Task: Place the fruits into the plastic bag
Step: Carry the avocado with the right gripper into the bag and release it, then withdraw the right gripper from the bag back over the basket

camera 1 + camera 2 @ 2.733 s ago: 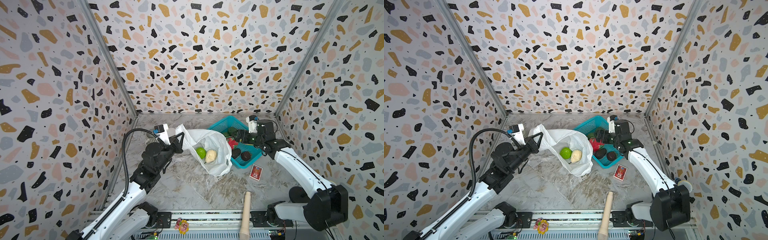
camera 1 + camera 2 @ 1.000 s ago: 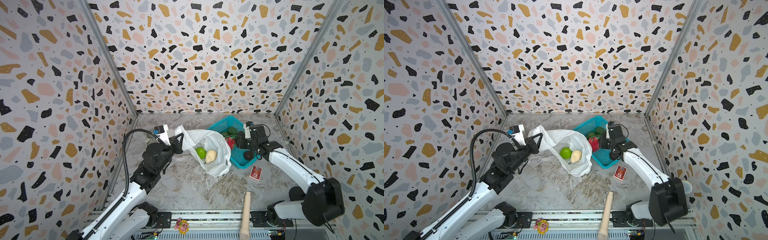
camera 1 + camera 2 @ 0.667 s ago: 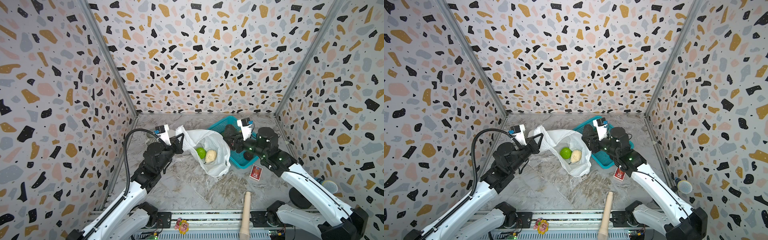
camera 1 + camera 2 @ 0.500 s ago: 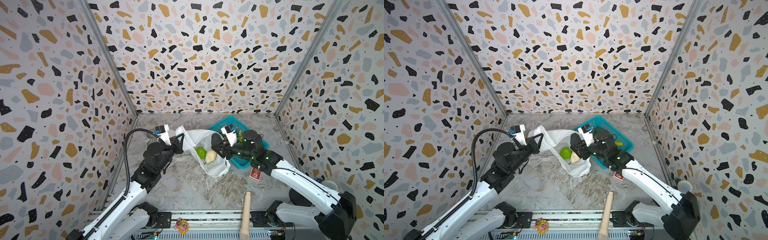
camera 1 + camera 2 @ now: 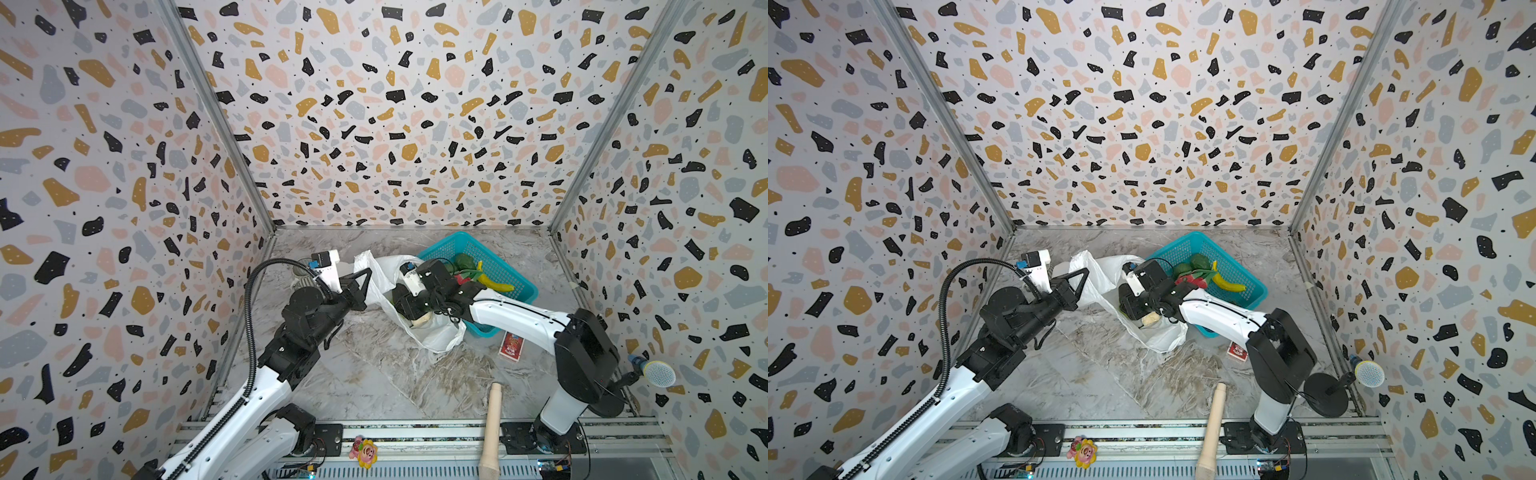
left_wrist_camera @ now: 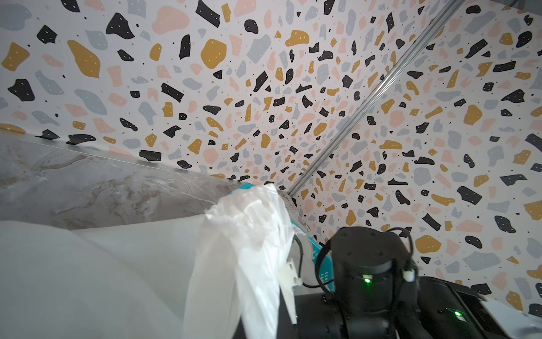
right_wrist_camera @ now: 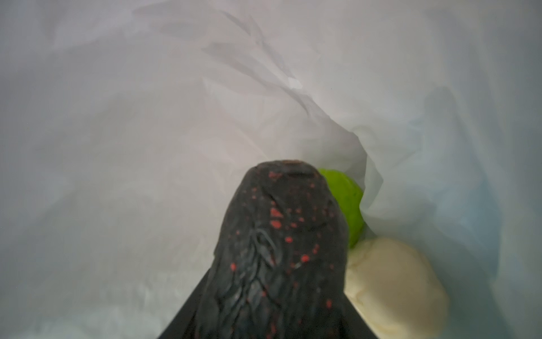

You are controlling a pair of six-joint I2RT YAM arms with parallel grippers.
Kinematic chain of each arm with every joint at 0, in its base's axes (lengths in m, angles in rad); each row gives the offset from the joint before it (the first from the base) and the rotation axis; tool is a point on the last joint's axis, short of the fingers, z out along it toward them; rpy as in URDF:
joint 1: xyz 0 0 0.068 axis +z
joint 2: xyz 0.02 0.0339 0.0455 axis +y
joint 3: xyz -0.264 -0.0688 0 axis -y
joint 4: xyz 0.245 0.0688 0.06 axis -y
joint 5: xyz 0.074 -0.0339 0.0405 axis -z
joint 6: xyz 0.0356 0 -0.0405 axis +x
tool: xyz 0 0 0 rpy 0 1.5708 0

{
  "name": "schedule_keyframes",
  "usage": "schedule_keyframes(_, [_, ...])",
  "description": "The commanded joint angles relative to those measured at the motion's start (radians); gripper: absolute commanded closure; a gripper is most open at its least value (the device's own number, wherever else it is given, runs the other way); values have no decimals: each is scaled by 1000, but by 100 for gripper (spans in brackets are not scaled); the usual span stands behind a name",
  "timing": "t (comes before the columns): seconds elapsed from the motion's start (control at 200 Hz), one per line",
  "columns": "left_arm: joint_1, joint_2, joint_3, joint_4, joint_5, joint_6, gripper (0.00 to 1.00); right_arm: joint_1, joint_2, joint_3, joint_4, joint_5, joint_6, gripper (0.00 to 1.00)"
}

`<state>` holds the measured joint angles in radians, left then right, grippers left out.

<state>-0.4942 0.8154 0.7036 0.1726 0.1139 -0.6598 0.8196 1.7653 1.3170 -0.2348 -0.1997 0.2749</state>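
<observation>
Marble tabletop (image 5: 374, 386) and terrazzo walls frame the scene. The left gripper (image 5: 365, 277) is clenched on a handle of the plastic bag (image 5: 436, 336). It is thin, limp film, so it is best gripped there. Inside its mouth, the right gripper (image 5: 405, 305) grasps the dark avocado (image 7: 278, 249) across its belly. It looks light, rigid and probably slick. It sits above the lime-green ball (image 7: 346, 202) and the cream piece (image 7: 396, 281). Beyond, the teal basket (image 5: 446, 248) holds the other fruits (image 5: 464, 262).

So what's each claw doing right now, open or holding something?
Left claw: closed on the bag's edge.
Right claw: closed on a dark avocado, inside the bag.
</observation>
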Motion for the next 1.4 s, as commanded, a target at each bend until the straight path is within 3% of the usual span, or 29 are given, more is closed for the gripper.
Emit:
schedule_keyframes(0.0, [-4, -19, 5, 48, 21, -21, 100, 2, 70, 113, -61, 5, -15, 61])
schedule_keyframes(0.115, [-5, -23, 1, 41, 15, -23, 100, 3, 129, 200, -75, -18, -18, 31])
schedule_keyframes(0.24, [-6, -22, 0, 28, 1, -23, 100, 1, 104, 210, -47, -26, -19, 15])
schedule_keyframes(0.426, [-5, -12, -3, 22, -25, -24, 100, -9, -14, 131, -8, -52, -33, 13])
schedule_keyframes(0.701, [-6, 2, -7, 28, -42, -26, 100, -40, -299, -88, 55, -219, -44, 14])
schedule_keyframes(0.916, [-6, 13, -4, 34, -50, -20, 100, -178, -489, -165, 33, -252, -6, 14])
schedule_keyframes(1.016, [-5, 14, -3, 34, -49, -20, 100, -273, -538, -172, -5, -167, 13, 12])
schedule_keyframes(1.106, [-6, 11, -4, 34, -49, -19, 100, -355, -535, -157, -83, 0, 45, 10])
schedule_keyframes(1.247, [-6, 8, -6, 34, -49, -22, 100, -476, -431, -113, -252, 239, 106, 8])
schedule_keyframes(1.397, [-6, 9, 0, 31, -49, -18, 100, -535, -301, -118, -325, 357, 133, 8])
